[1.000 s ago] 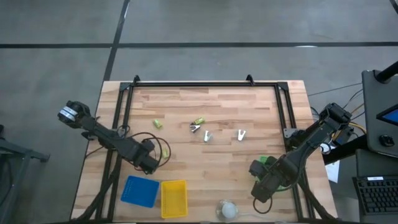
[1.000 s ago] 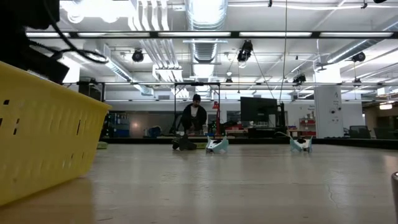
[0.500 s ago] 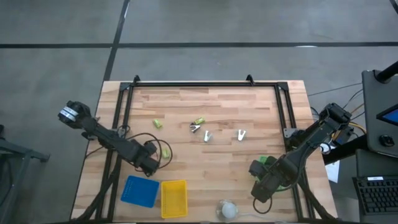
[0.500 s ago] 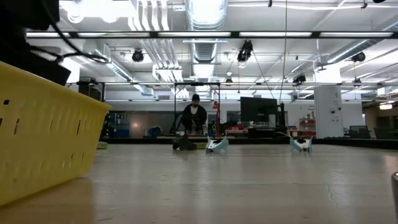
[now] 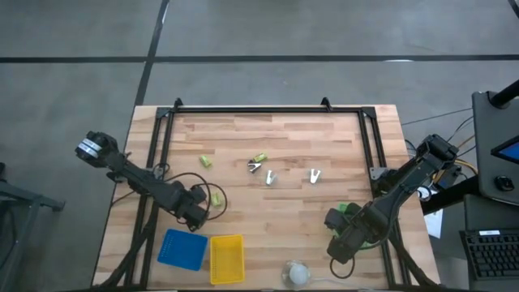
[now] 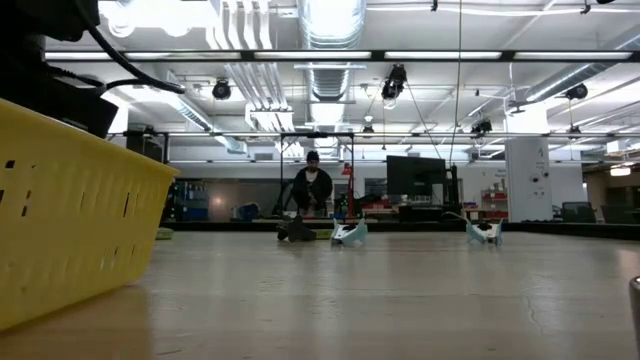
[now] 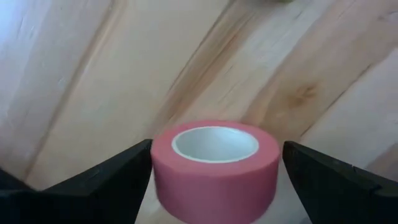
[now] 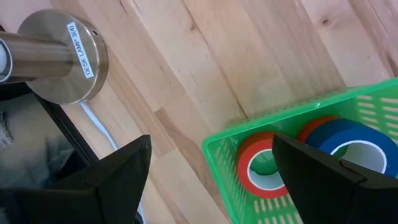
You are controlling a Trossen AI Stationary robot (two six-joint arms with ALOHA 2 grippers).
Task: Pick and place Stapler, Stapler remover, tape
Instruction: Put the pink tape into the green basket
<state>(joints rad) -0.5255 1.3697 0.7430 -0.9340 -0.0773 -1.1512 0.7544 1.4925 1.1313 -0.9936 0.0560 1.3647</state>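
Observation:
A pinkish-red tape roll point(image 7: 214, 165) with an open centre sits between my left gripper's fingers point(image 7: 216, 180). In the high view that gripper point(image 5: 196, 211) is left of the table's middle and hides the roll. My right gripper point(image 5: 342, 243) point(image 8: 211, 186) is open above the green basket point(image 5: 350, 212), touching nothing. In the basket point(image 8: 280, 115) lie a red roll point(image 8: 245, 168), a blue roll point(image 8: 348, 134) and part of another red one. Three pale staple removers point(image 5: 270, 178) point(image 5: 315, 175) point(image 5: 254, 167) lie mid-table, with small yellow-green objects point(image 5: 205, 161) point(image 5: 258, 157) point(image 5: 216, 197) nearby. My left gripper pinches the tape roll by its outer wall point(image 7: 155, 168), one finger point(image 7: 124, 180) on each side across its width. The roll's open centre faces sideways. I cannot tell whether the roll rests on the table.
A yellow basket point(image 5: 226, 258) point(image 6: 70, 220) and a flat blue tray point(image 5: 182, 248) stand at the near edge, on the near side of the left gripper. A desk lamp's metal base point(image 5: 296, 273) point(image 8: 62, 59) stands beside the green basket. A black frame point(image 5: 243, 109) runs round the table.
My left gripper has edged slightly toward the table's near right; the right arm has kept still.

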